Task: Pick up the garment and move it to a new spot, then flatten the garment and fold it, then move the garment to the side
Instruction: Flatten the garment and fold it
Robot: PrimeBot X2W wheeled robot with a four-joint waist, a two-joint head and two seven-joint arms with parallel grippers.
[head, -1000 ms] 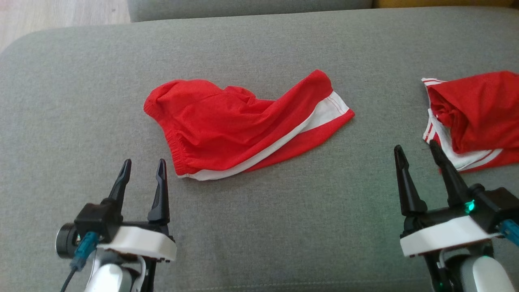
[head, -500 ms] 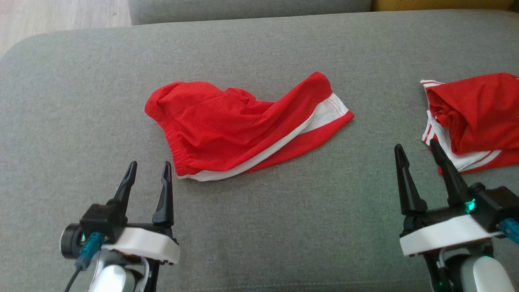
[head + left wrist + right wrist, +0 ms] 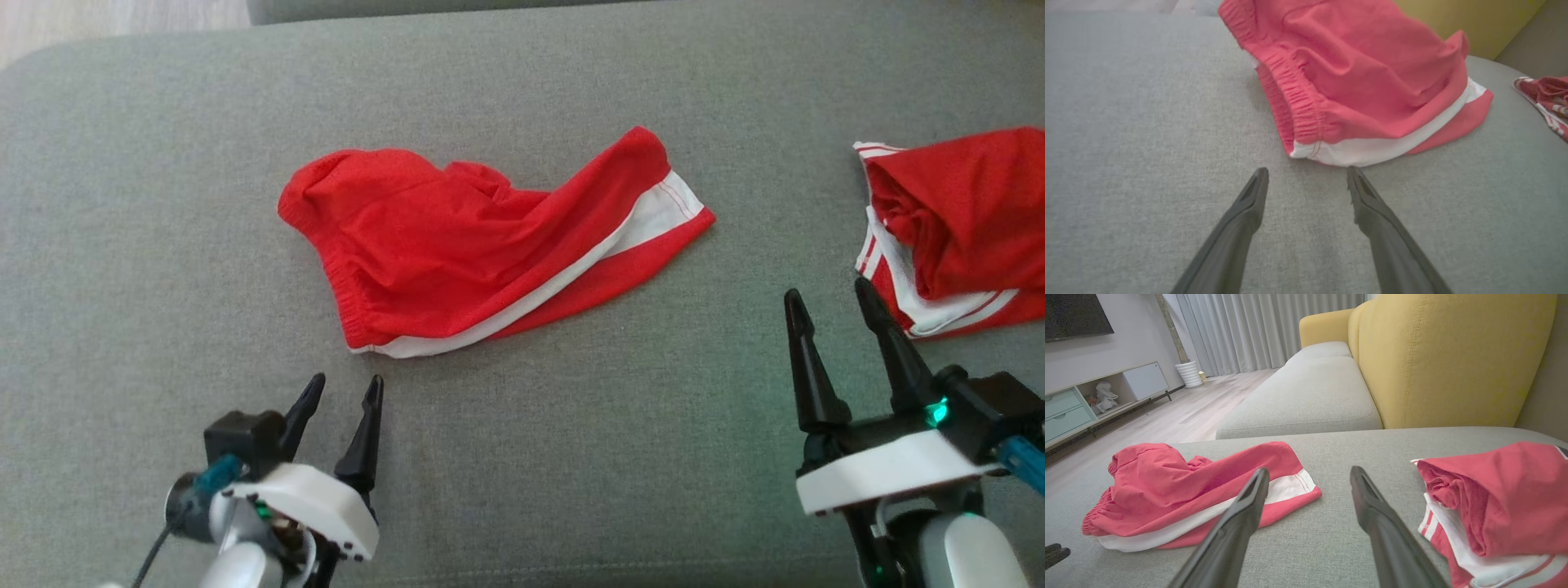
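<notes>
Looking down on a grey cushion [image 3: 571,457], plain woven cloth across nearly the whole head view. Centre of frame, slightly left: the red garment [image 3: 457,245], rumpled, lying on that cushion, with an elastic waistband at its left end and a white stripe along its lower edge out to the right. Not gripped, not touched by anything.

Down at lower left, the left tool [image 3: 344,384], spread wide with nothing between its fingers, pointing up the frame at the garment's near white corner and stopping just short of it. Same from the left wrist view: tips near the white hem, apart from it.

Over at lower right, the right tool [image 3: 826,292], also spread wide and empty, just beside a second red garment [image 3: 955,212] with thin white stripes, bunched at the right edge of the frame. Touching that cloth or merely in front of it? Cannot tell.

Swinging to the right wrist view for the room: a yellow sofa back [image 3: 1453,359] at upper right, another grey seat cushion [image 3: 1306,396] beyond, pale wood floor [image 3: 1180,416] at centre left, light curtains [image 3: 1257,330] along the top, a low cabinet [image 3: 1086,400] with teal drawers at far left, and a dark screen [image 3: 1073,314] in the upper left corner.
</notes>
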